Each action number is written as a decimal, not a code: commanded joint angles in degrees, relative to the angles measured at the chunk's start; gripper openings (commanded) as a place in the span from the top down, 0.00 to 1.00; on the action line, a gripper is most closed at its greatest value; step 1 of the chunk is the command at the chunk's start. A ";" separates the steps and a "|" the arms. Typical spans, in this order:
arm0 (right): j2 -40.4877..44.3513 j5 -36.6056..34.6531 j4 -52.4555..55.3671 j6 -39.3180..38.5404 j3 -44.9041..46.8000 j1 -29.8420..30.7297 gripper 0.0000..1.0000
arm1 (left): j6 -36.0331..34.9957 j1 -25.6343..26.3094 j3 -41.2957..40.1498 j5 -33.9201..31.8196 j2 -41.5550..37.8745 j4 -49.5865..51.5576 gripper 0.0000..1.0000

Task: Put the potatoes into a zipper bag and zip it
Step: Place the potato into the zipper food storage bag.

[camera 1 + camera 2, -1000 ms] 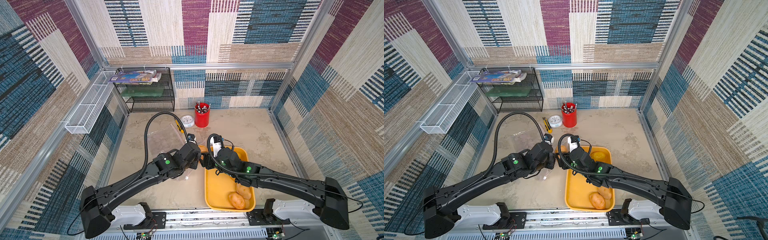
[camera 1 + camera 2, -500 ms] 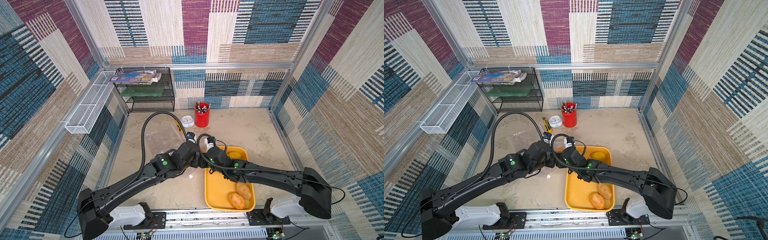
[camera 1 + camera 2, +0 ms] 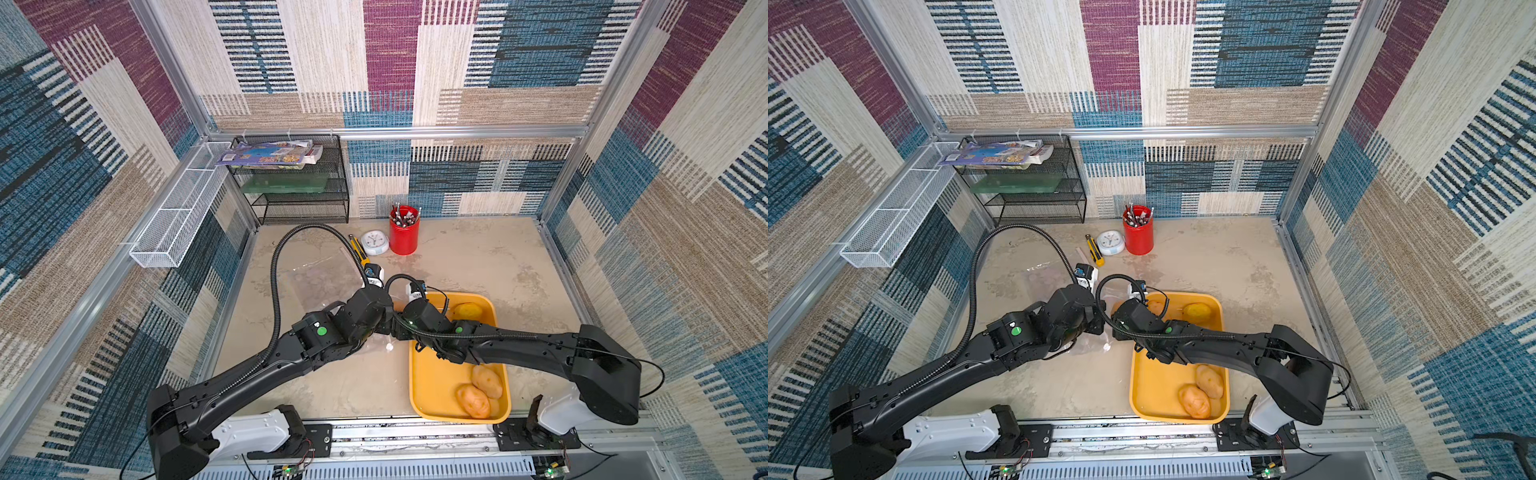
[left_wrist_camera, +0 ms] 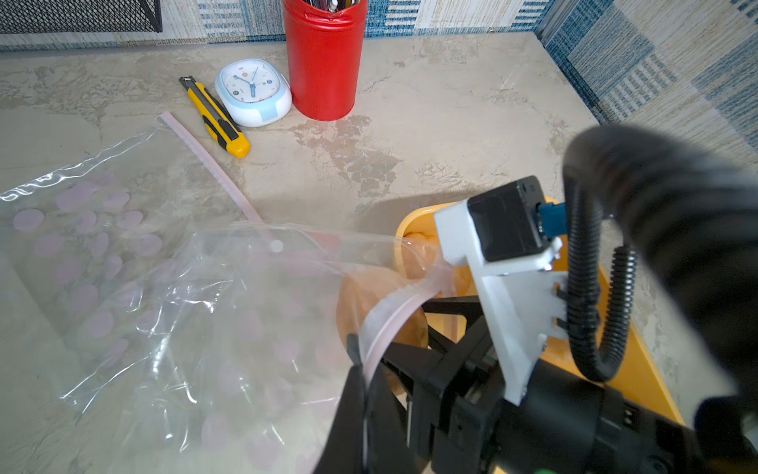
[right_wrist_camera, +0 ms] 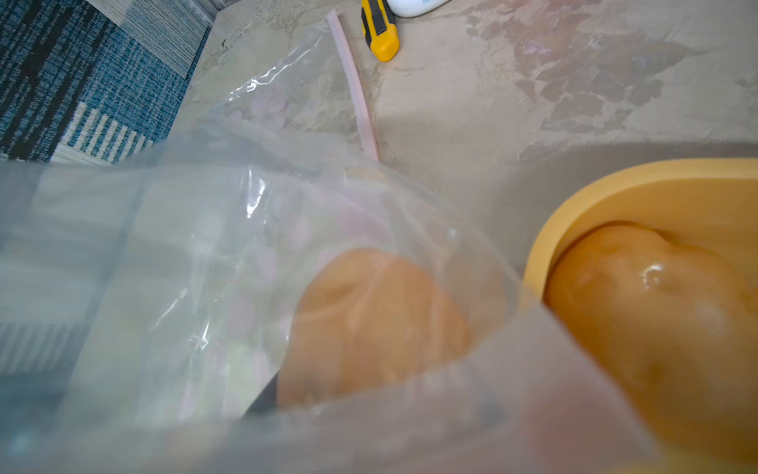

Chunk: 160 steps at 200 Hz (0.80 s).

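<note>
Red cup (image 3: 404,235), clock (image 3: 375,242), utility knife (image 3: 358,250) clustered together.

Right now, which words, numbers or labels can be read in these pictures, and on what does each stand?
No text can be read.
Clock: dial marks too small.
Magazine on the rack: cover print blurred.
Knife, cup, bag: no text seen.

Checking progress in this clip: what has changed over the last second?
The right hand, with a potato in it, moved down at the mouth of the zipper bag. No grip visibly changed. The left hand kept pinching the bag's lip in place; the two potatoes at the tray's near end stayed.
</note>
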<state>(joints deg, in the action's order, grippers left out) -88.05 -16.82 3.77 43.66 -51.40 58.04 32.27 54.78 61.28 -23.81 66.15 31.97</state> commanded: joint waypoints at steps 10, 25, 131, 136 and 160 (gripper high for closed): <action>-0.19 -3.91 1.48 0.00 -1.03 0.89 0.45 | 1.10 -0.11 0.51 -1.27 -0.23 0.83 1.00; -0.40 -4.45 2.02 0.03 -1.33 1.19 0.37 | 1.06 -0.20 0.42 -1.24 -0.41 0.82 1.00; 2.18 -5.42 3.18 -0.94 -1.59 3.46 0.09 | 0.86 -0.31 -0.19 -1.71 -1.40 0.47 1.00; 2.75 -5.33 3.10 -0.94 -1.43 3.54 0.09 | 0.86 -0.31 -0.11 -1.76 -1.14 0.47 1.00; 6.12 -2.10 0.80 -1.28 0.46 3.53 0.10 | 0.66 -0.41 -0.02 -1.81 0.43 0.29 1.00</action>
<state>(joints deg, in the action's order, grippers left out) -84.60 -20.99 6.42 43.22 -52.38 61.54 32.60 54.50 61.14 -24.12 65.47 32.82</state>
